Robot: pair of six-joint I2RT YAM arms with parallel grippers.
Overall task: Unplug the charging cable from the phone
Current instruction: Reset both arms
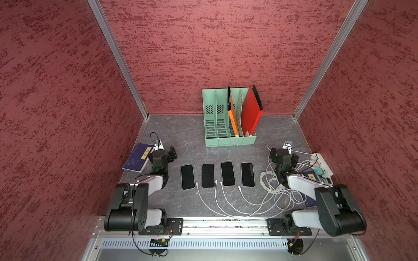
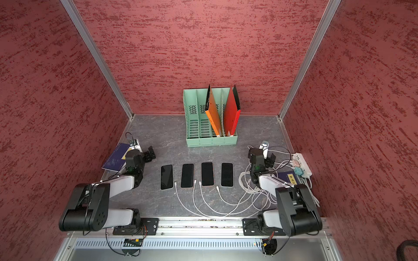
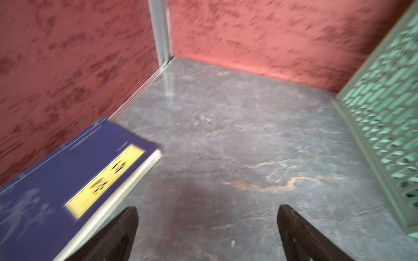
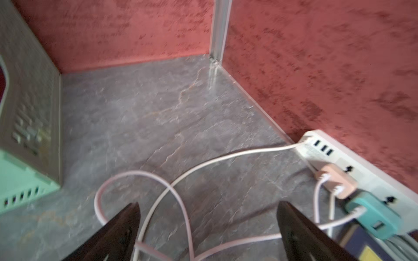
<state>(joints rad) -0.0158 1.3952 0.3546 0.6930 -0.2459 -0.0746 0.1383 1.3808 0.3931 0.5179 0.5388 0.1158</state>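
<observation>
Though half under right arm (image 1: 300, 184), cable tangle (image 1: 274, 191)

This is a robot-lab test cell dressed as an office. Red textured wall panels (image 1: 214, 56) in aluminium frame posts (image 1: 119, 58) box in a grey stone-look desk (image 1: 181, 140). A left arm (image 1: 153, 180) and a right arm (image 1: 300, 183) are mounted on a rail (image 1: 224, 228) along the near edge. A mint file rack (image 1: 210, 126) stands at the far side.
</observation>
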